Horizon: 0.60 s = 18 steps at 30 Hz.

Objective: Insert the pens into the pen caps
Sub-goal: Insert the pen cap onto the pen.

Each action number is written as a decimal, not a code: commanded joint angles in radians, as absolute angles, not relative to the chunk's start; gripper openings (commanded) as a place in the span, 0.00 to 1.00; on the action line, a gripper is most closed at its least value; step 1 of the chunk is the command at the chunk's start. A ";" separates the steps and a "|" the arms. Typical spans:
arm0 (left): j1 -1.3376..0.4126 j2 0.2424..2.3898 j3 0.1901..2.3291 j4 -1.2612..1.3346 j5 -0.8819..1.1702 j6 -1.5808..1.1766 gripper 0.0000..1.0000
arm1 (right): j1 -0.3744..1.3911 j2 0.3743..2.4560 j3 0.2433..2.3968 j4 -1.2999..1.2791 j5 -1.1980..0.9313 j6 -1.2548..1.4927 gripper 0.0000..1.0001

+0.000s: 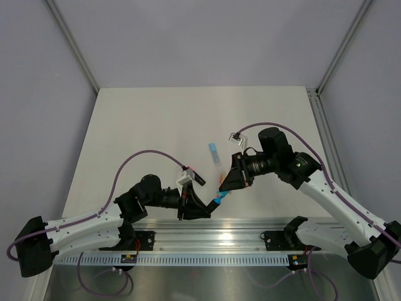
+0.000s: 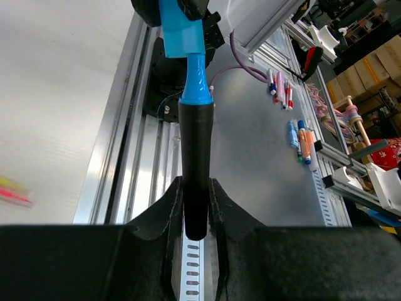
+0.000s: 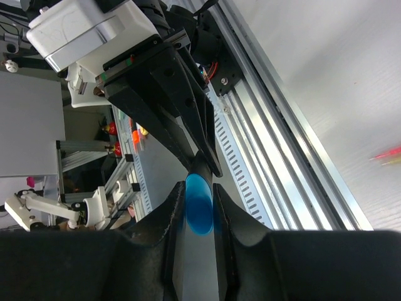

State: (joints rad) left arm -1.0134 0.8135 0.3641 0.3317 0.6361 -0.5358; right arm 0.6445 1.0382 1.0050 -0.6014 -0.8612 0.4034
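Light: bright, even, overhead; faint soft shadows on tabletop (image 1: 156, 125). Wrist views: left hand (image 2: 195, 185) and right hand (image 3: 198, 191) dark, underexposed, blurred at 6 o'clock. Pens (image 2: 12, 191) smeared at 9 o'clock, left view.

Left gripper (image 1: 208, 207) with pen (image 2: 195, 164) and right gripper (image 1: 227, 185) with cap (image 3: 199, 212) block mid near edge; pale pen (image 1: 214, 152) lies beyond; far corners open.

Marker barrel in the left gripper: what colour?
Black stubby marker barrel, meeting a blue plastic cap; clearest in left wrist view.

Two markers (image 2: 195, 169) (image 1: 214, 153), two thin sticks (image 2: 14, 197) (image 2: 11, 184), one cap (image 2: 182, 37)
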 commanded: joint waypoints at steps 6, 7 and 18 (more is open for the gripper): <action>-1.019 0.808 0.420 0.394 0.608 -0.517 0.00 | 0.678 1.008 0.992 -0.612 -0.868 0.374 0.06; -1.019 0.807 0.420 0.388 0.588 -0.515 0.00 | 0.680 1.006 0.992 -0.615 -0.865 0.376 0.06; -1.019 0.830 0.419 0.414 0.589 -0.517 0.00 | 0.684 0.963 0.966 -0.540 -0.821 0.426 0.04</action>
